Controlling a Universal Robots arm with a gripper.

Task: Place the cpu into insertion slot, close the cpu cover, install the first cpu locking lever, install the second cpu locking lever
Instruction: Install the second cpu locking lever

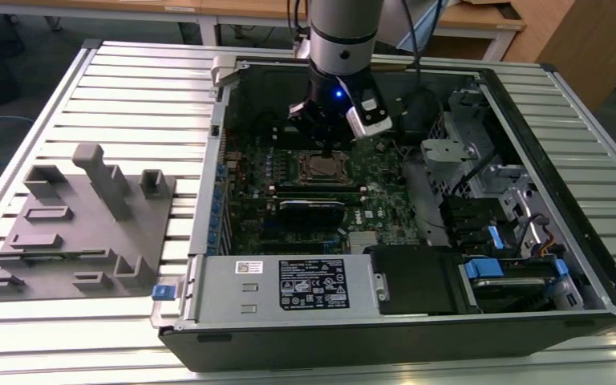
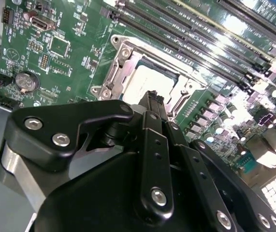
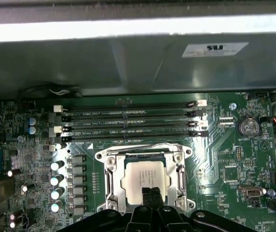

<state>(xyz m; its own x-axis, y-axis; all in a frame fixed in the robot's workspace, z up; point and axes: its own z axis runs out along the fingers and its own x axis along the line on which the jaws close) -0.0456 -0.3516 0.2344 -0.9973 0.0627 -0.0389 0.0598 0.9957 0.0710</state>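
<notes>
Hand: your hand (image 3: 152, 195) hangs just over the socket, its fingers (image 3: 146, 199) pressed together, pinching nothing.
CPU: the cpu (image 3: 145, 181) lies flat in the insertion slot (image 3: 112, 180), mid-motherboard (image 3: 225, 159); dull silver top, square, printed.
Cover: the cpu cover (image 3: 180, 178) sits down around the chip as a thin silvery frame.
Progress: you look past seating and cover closing.
Left: whether either locking lever is latched, I cannot tell.
Around: memory slots (image 3: 128, 123) run just beyond the socket.
</notes>
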